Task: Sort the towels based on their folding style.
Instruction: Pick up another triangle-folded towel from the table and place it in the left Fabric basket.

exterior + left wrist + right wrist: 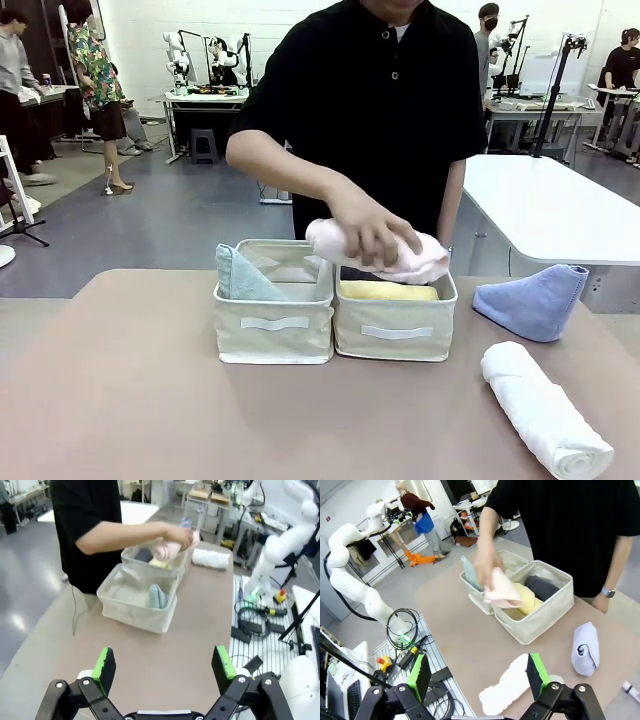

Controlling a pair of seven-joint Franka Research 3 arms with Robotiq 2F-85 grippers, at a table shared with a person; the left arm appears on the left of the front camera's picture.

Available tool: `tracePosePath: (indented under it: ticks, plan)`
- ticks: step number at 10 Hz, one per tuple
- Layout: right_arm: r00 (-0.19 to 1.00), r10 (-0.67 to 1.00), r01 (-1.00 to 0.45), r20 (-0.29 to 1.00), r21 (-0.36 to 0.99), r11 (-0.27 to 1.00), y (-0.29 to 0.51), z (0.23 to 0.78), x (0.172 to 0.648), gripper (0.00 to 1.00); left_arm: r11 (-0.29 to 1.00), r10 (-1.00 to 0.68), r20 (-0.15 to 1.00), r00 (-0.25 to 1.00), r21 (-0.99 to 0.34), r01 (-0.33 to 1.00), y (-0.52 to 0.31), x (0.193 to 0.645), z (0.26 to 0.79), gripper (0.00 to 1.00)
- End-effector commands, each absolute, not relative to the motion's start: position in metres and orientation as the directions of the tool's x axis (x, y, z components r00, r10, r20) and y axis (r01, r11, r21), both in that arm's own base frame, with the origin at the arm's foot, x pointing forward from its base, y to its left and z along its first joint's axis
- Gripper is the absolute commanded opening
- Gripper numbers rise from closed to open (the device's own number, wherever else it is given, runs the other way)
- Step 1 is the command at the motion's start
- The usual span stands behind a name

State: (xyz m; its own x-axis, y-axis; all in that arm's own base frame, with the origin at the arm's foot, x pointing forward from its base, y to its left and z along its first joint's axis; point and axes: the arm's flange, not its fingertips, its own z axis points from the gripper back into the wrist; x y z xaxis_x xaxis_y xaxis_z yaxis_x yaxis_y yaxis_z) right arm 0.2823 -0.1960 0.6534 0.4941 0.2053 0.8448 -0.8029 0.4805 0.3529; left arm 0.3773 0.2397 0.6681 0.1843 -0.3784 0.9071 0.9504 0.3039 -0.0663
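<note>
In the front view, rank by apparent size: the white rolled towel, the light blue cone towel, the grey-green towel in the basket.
1. White rolled terry towel, largest, though nearest the camera.
2. Light blue cone-folded terry towel.
3. Pale grey-green cone-folded terry towel, partly hidden inside the cream fabric basket.

Pink roll (425, 262) above yellow roll (388, 291); grey-green cone (240, 278) in left basket (273, 340); blue cone (533, 300), white roll (545, 410) outside.

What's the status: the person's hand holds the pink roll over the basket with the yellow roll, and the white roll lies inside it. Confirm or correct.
Wrong on the white roll: it lies on the table, outside the basket, as the front view shows. The hand holds the pink roll over the yellow roll.
</note>
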Motion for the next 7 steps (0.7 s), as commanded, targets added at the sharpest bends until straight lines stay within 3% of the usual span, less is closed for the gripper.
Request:
tracePosePath:
  ticks: [1,5,6,7]
  plan:
    - [0.472,0.191,-0.816,0.861,0.344,0.464,-0.196,0.655,0.284,1.0,0.255,-0.322,0.938,0.131,-0.047,0.966,0.273,0.381,0.654,1.0]
    - [0.472,0.191,-0.816,0.861,0.344,0.464,-0.196,0.655,0.284,1.0,0.197,-0.324,0.945,0.045,0.021,0.98,0.302,0.381,0.619,1.0]
    - [0.472,0.191,-0.816,0.861,0.344,0.464,-0.196,0.655,0.284,1.0,0.238,-0.303,0.945,0.122,-0.049,0.97,0.291,0.374,0.618,1.0]
    - [0.494,0.206,-0.803,0.845,0.353,0.48,-0.196,0.653,0.282,1.0,0.238,-0.303,0.945,0.122,-0.049,0.97,0.291,0.374,0.618,1.0]
